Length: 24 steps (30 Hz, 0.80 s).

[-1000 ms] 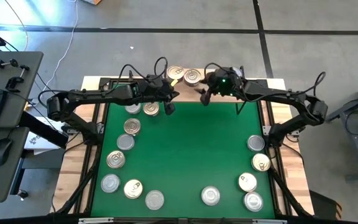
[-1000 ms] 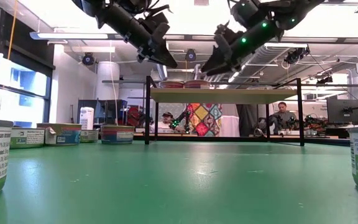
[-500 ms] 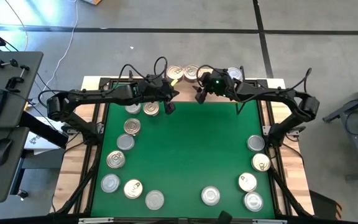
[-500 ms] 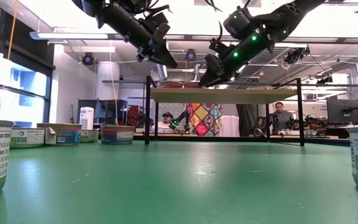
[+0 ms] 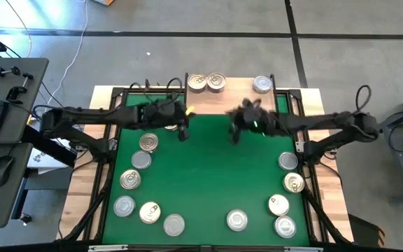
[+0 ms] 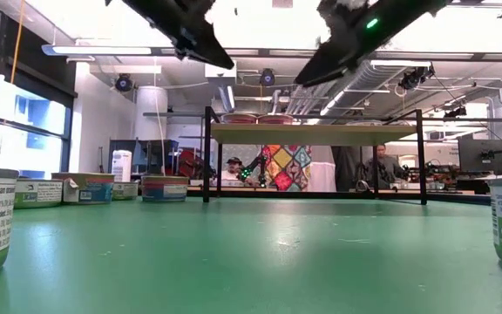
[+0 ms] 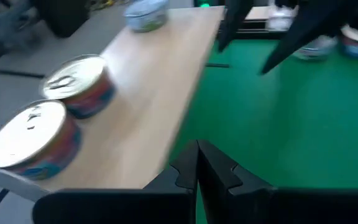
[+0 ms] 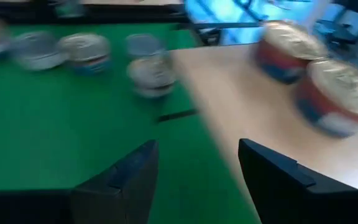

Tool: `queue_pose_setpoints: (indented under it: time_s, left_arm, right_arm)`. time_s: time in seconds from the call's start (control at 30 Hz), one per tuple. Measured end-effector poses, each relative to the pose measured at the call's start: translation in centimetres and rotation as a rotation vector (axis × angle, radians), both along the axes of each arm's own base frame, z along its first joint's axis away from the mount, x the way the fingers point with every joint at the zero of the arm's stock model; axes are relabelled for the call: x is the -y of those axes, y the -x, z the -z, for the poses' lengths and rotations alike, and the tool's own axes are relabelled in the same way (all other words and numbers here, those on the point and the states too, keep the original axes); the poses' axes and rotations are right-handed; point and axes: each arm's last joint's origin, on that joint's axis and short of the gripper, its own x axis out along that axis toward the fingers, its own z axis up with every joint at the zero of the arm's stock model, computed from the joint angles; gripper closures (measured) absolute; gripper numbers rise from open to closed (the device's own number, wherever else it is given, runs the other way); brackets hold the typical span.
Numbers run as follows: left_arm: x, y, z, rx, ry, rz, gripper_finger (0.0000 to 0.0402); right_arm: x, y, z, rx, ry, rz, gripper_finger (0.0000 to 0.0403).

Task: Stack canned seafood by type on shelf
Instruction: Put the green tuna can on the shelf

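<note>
The shelf (image 5: pixel 233 94), a light wood board on black legs, stands at the table's far edge. Two tins (image 5: pixel 197 82) (image 5: pixel 216 82) sit side by side on its left end and one tin (image 5: pixel 262 85) on its right end. Several more tins lie on the green mat, down its left side (image 5: pixel 140 159) and in its near right corner (image 5: pixel 278 205). My left gripper (image 5: pixel 182 133) hangs shut and empty above the mat, just before the shelf's left end. My right gripper (image 8: pixel 194 162) hangs open and empty beside it (image 5: pixel 235 134), before the shelf's middle.
The green mat (image 5: pixel 208 175) is bare between the two groups of tins. Black frame rails run along both its sides. A desk with a keyboard and mouse (image 5: pixel 2 168) stands off the table's left. People sit in the room beyond the shelf (image 6: pixel 389 166).
Both grippers have drawn back from the shelf toward the table's near edge and now hang over the mat. My right gripper first swung left along the shelf, uncovering the tin on its right end, and rolled a little. Neither has opened or shut.
</note>
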Motion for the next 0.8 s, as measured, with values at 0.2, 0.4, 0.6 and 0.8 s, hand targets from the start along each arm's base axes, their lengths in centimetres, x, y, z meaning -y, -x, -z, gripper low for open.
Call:
queue_pose_setpoints:
  time_s: [0.2,0.4,0.6,0.8]
  left_arm:
    - [4.4,1.9,1.7,-0.006,-0.004,0.151,0.0401]
    - [8.4,2.3,3.5,0.015,0.014,0.291,0.0401]
    - [11.5,3.0,3.7,0.022,0.019,0.406,0.0401]
    - [12.9,3.4,3.7,0.029,0.018,0.461,0.0401]
  right_arm:
    - [-9.1,1.9,0.8,-0.077,0.014,-0.127,0.0188]
    - [-15.0,3.4,1.1,-0.055,-0.136,-0.376,0.0188]
    - [-18.6,3.0,0.8,0.083,-0.437,-0.5,0.0187]
    - [-20.5,2.7,2.6,-0.052,-0.6,-0.378,0.0162]
